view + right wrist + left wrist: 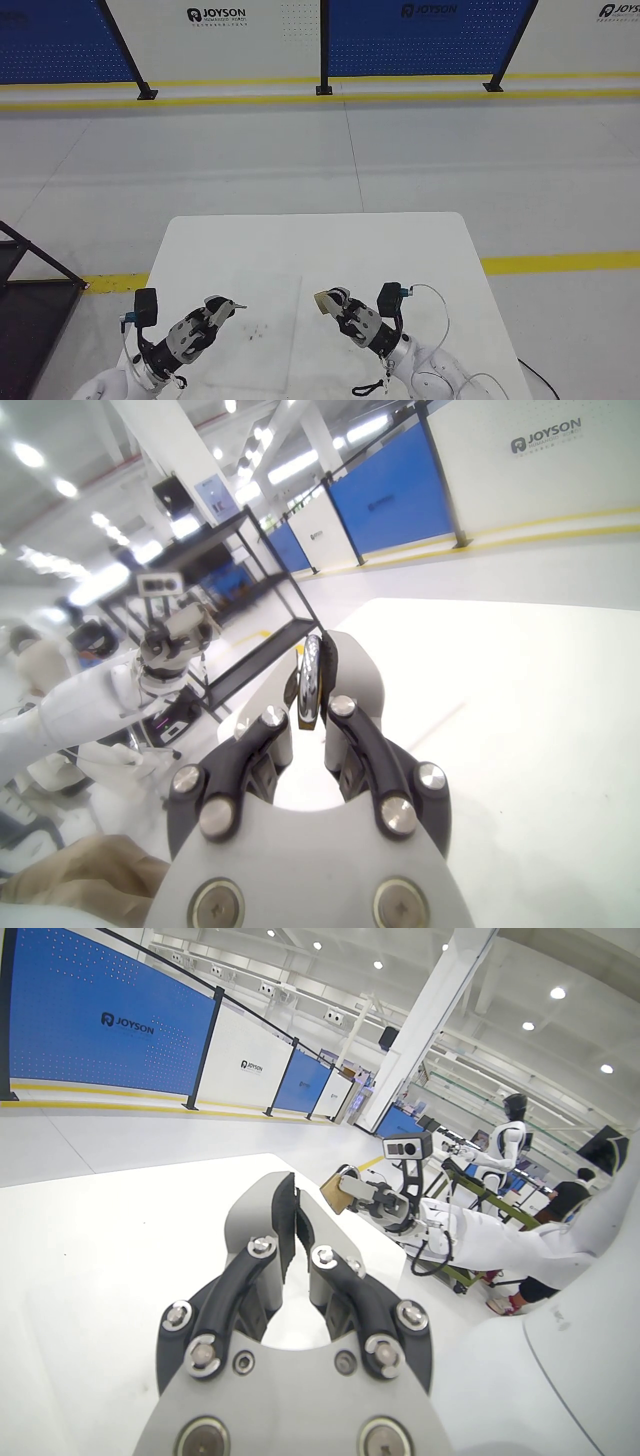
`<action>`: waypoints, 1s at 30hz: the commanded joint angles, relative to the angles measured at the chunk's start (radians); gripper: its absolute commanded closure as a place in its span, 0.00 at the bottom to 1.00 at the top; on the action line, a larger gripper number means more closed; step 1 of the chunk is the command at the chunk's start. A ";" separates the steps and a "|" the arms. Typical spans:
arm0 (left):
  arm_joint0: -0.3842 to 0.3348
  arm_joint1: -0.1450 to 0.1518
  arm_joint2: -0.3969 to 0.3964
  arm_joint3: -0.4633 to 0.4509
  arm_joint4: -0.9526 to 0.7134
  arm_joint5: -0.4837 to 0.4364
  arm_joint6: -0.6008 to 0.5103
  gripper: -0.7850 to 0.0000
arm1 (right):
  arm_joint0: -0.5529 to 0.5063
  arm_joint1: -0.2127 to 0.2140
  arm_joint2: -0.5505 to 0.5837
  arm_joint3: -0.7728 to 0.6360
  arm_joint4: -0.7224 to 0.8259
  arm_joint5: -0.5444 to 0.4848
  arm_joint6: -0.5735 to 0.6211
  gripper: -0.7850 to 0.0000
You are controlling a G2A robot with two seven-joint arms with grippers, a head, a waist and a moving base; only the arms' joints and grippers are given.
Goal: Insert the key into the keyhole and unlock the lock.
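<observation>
R gripper [333, 300] clenched on lock [334, 1195], above table, well in from near edge, right of mid. L gripper [225, 308] clenched on key [239, 304], twd near-left corner, well apart from lock. Lock prob. heavy, rigid, slick metal. Key prob. light, thin, may twist in pads; grip it flat by the head.

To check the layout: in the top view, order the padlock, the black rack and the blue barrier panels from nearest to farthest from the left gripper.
From the left gripper holding the key:
1. padlock, in the right gripper beside it.
2. black rack, off the table's left edge.
3. blue barrier panels, far ahead.
</observation>
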State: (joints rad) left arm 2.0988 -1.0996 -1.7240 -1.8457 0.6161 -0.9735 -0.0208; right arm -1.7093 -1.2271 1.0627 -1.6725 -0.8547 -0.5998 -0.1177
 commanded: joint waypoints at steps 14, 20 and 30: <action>-0.072 -0.011 0.186 -0.015 -0.301 0.036 0.001 1.00 | 0.139 -0.060 -0.199 0.111 0.393 -0.227 -0.108 1.00; -0.123 -0.037 0.296 0.052 -0.324 0.009 0.142 1.00 | 0.191 -0.097 -0.266 0.177 0.408 -0.314 -0.224 1.00; -0.134 -0.042 0.313 0.067 -0.321 -0.002 0.158 1.00 | 0.191 -0.097 -0.266 0.177 0.408 -0.314 -0.224 1.00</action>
State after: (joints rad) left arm 1.9645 -1.1411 -1.4107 -1.7788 0.2954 -0.9753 0.1371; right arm -1.5179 -1.3242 0.7964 -1.4958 -0.4468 -0.9141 -0.3417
